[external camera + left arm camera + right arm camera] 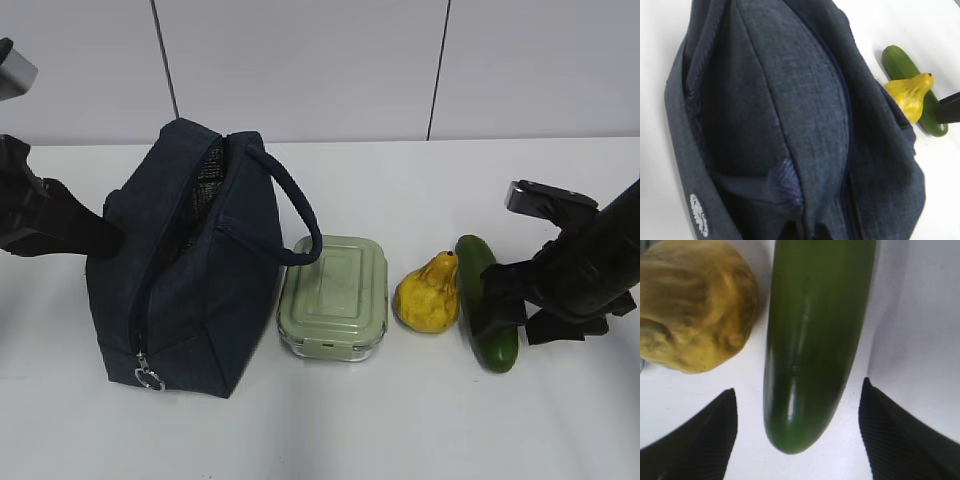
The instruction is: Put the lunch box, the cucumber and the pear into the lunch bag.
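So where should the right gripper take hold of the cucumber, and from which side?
Probably around the cucumber near its middle, coming from above with one finger on each long side. It lies flat and is narrow across, and the open right gripper already straddles its end.

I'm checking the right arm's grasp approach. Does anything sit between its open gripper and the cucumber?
Nothing visible does. In the right wrist view the right gripper is open with one finger on each side of the cucumber, only bare table in the gaps. The pear lies beside the cucumber, outside the fingers.
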Tool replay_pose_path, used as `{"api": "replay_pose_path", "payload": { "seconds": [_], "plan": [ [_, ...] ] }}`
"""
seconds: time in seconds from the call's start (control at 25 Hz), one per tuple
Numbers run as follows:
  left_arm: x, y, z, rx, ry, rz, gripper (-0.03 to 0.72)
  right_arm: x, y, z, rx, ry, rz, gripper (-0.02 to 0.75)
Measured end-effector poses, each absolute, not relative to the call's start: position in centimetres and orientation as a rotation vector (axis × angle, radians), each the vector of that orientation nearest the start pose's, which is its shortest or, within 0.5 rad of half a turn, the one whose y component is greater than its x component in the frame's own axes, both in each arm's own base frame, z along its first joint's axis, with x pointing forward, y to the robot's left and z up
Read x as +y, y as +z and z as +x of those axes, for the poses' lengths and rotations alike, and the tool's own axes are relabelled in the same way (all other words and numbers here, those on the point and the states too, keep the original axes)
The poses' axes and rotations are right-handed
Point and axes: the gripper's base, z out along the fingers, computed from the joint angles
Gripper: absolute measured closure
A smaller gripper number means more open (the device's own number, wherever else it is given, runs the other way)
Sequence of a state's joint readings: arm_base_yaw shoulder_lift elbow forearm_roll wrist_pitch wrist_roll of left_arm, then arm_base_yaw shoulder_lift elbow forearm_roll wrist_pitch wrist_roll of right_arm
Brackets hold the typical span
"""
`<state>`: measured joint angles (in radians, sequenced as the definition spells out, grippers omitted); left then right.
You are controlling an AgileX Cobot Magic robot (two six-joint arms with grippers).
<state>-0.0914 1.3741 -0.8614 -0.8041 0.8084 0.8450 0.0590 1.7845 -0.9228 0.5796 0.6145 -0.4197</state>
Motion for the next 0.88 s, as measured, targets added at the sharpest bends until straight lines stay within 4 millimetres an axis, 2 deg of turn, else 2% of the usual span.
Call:
{"api": "replay_pose_path", "payload": {
  "seconds": [0.4, 0.44, 0.52, 0.6, 0.76, 0.88],
  "plan": [
    [-7.1, 25.6, 25.3, 2.456, -0.661, 0.579, 0.685, 5.8, 13.2, 31.4, 2.894, 0.496, -0.074, 0.164],
    [-7.1, 25.6, 25.3, 2.456, -0.661, 0.580, 0.685, 5.8, 13.1, 31.4, 2.894, 0.496, -0.070, 0.205],
    [-7.1, 25.6, 25.3, 2.456, -0.661, 0.581, 0.685, 5.8, 13.1, 31.5, 2.886, 0.493, -0.056, 0.341],
    [-7.1, 25.6, 25.3, 2.456, -0.660, 0.581, 0.685, 5.8, 13.2, 31.6, 2.881, 0.492, -0.049, 0.426],
    [-7.1, 25.7, 25.3, 2.455, -0.660, 0.580, 0.685, 5.7, 13.3, 31.6, 2.880, 0.479, -0.032, 0.434],
    [-7.1, 25.7, 25.3, 2.455, -0.660, 0.580, 0.685, 5.0, 14.2, 31.4, 2.873, 0.375, -0.037, 0.434]
  ]
}}
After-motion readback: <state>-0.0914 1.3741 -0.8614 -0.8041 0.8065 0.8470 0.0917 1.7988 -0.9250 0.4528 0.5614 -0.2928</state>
